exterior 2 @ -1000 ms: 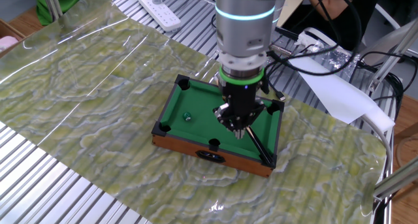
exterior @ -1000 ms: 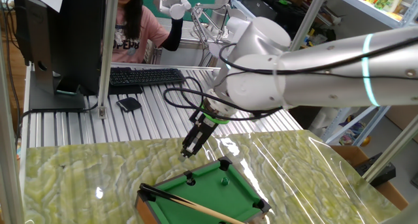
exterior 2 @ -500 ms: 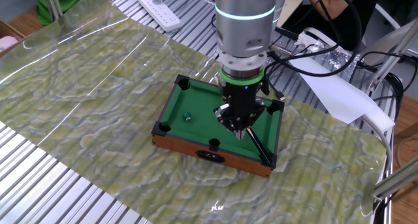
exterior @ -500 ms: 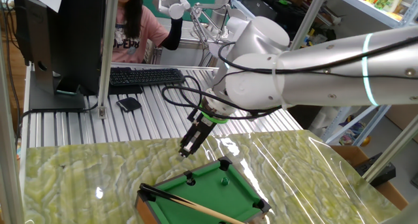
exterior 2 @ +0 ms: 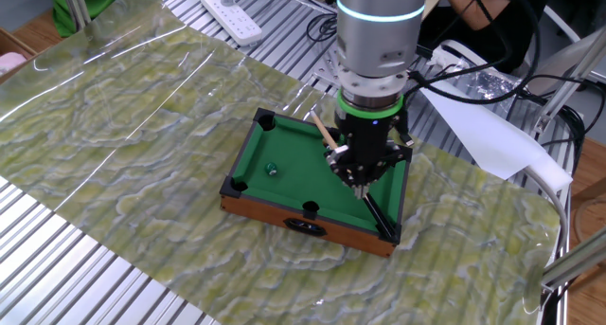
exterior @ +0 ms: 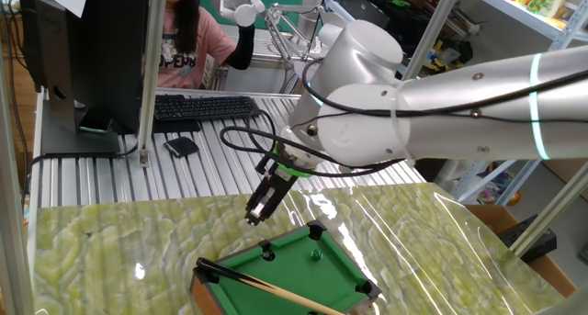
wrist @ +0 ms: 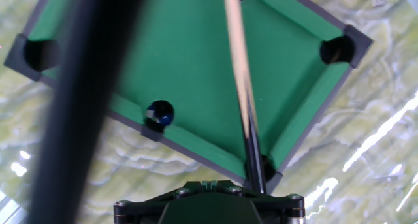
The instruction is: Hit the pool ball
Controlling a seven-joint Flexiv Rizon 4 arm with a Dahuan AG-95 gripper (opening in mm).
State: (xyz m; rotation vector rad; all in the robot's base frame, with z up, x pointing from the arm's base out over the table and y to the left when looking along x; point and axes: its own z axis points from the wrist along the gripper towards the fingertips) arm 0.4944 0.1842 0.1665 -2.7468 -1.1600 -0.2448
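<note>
**Clenched hand above the small pool table, shifted since a second ago**

The hand (exterior 2: 361,176) is seen fully clenched, its fingers pressed together with no gap between them. Whether the cue stick (exterior 2: 348,170) is pinched between the fingers or merely passed by them cannot be told: in the other fixed view the fingertips meet right at the stick's line, while in the hand view the stick (wrist: 243,87) runs from the top edge down to the near corner pocket, its dark butt end at that pocket and its pale shaft farther off.

Compared with the frame a second earlier, the hand is found displaced: in the other fixed view it has gone toward the right end of the pool table (exterior 2: 308,223), and the pale tip of the cue stick, formerly hidden behind the arm, is now exposed near the far rail. In one fixed view the hand (exterior: 255,211) is seen a little farther left and slightly raised, above the marbled counter (exterior: 110,241) behind the table.

The pool ball (exterior 2: 271,170) is left where it was, on the green felt near the left end of the table, well apart from the hand and the stick. Being a sphere, it has no long axis and points nowhere. In one fixed view the ball (exterior: 315,254) lies near the far rail, between the black pocket fittings.

Beyond the counter, a keyboard (exterior: 206,106) and a seated person (exterior: 188,39) are seen.
</note>
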